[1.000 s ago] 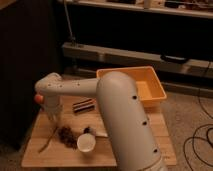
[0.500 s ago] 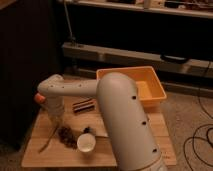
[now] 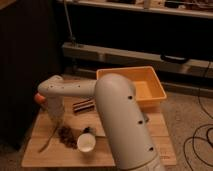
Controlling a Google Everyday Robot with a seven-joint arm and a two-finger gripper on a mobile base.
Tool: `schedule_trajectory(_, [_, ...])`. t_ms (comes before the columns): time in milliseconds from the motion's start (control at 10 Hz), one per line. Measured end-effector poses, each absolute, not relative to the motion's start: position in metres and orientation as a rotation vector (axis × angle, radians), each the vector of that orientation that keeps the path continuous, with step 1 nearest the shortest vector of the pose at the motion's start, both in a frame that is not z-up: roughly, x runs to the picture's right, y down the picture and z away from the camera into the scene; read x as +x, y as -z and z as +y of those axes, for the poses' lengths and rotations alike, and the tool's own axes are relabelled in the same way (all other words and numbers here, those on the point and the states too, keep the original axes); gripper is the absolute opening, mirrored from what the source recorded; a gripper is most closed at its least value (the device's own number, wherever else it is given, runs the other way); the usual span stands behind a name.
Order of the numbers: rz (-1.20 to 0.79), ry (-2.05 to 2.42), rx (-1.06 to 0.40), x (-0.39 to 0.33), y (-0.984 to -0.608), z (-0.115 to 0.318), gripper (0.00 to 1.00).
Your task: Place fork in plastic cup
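My gripper [image 3: 56, 120] hangs down from the white arm over the left part of the wooden table [image 3: 45, 156]. The fork [image 3: 49, 139], a thin tan stick, slants from just under the gripper down to the left, its lower end on the table. Whether the gripper holds it I cannot tell. The plastic cup is hidden or out of view.
A white cup [image 3: 86, 143] stands near the table's front, beside a dark brown clump [image 3: 67, 135]. A dark striped object [image 3: 84, 106] lies behind them. A yellow bin [image 3: 145, 86] sits at the back right. An orange item [image 3: 39, 98] shows behind the arm's wrist.
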State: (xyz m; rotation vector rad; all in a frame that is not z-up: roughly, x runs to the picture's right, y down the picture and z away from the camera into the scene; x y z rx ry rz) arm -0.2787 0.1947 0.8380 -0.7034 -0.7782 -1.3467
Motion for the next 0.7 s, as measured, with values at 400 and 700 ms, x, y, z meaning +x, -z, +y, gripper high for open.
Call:
schedule_trajectory(400, [-0.794,1.338,-0.723,-0.2816,-0.8470,0.1984,0.23])
schedule_trajectory(700, [-0.794,1.344,-0.720,-0.2839,-0.8470,0.1987,0.12])
